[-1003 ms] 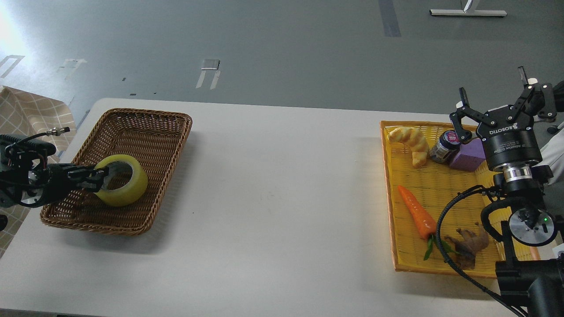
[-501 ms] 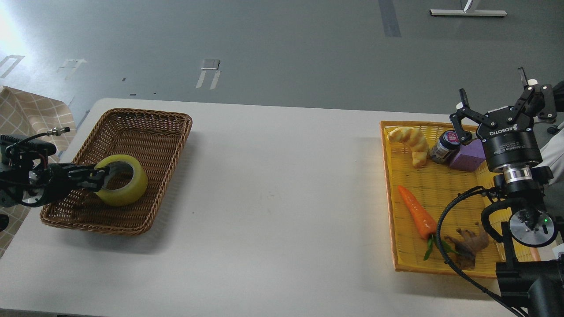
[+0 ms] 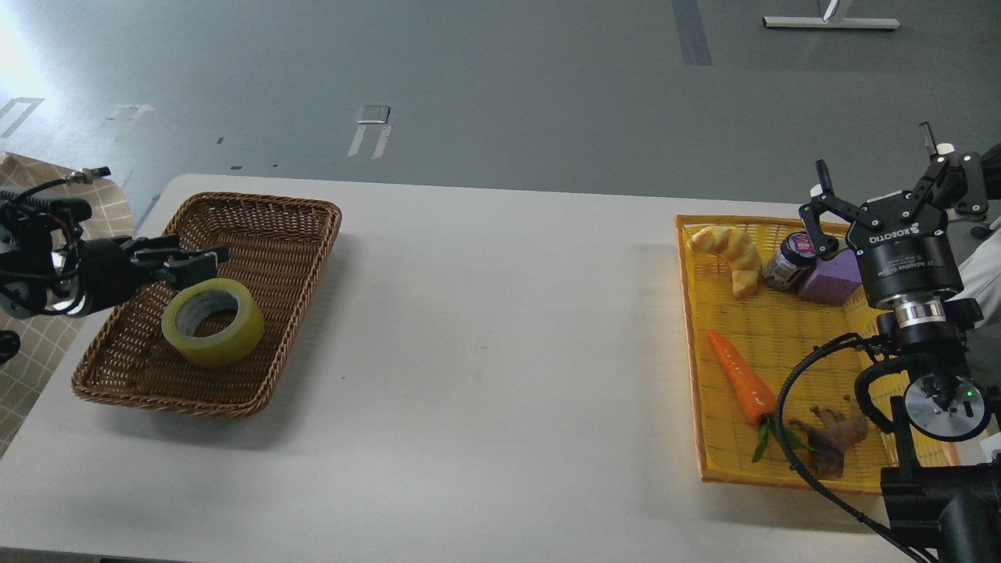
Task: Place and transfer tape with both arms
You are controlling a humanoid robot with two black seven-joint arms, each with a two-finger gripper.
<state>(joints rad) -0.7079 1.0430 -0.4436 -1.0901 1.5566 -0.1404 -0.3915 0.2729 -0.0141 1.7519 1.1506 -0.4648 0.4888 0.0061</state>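
Note:
The tape (image 3: 213,322), a yellowish roll with a grey-white core, lies flat in the brown wicker basket (image 3: 258,211) at the table's left. My left gripper (image 3: 191,260) hovers just above and behind the roll, apart from it, with its fingers slightly spread and nothing between them. My right gripper (image 3: 877,181) points roughly level, away towards the back, at the far right above the back of the yellow tray (image 3: 692,344). Its fingers are spread wide and it holds nothing.
The yellow tray holds a bread piece (image 3: 729,249), a small jar (image 3: 790,261), a purple block (image 3: 830,277), a toy carrot (image 3: 740,375) and a brown root-like item (image 3: 830,428). A white table (image 3: 500,336) spans between basket and tray. A patterned cloth (image 3: 31,195) lies at the left edge.
My left gripper has let go of the tape's rim and risen up and back. The tape has settled flat in the basket. The right arm has not moved.

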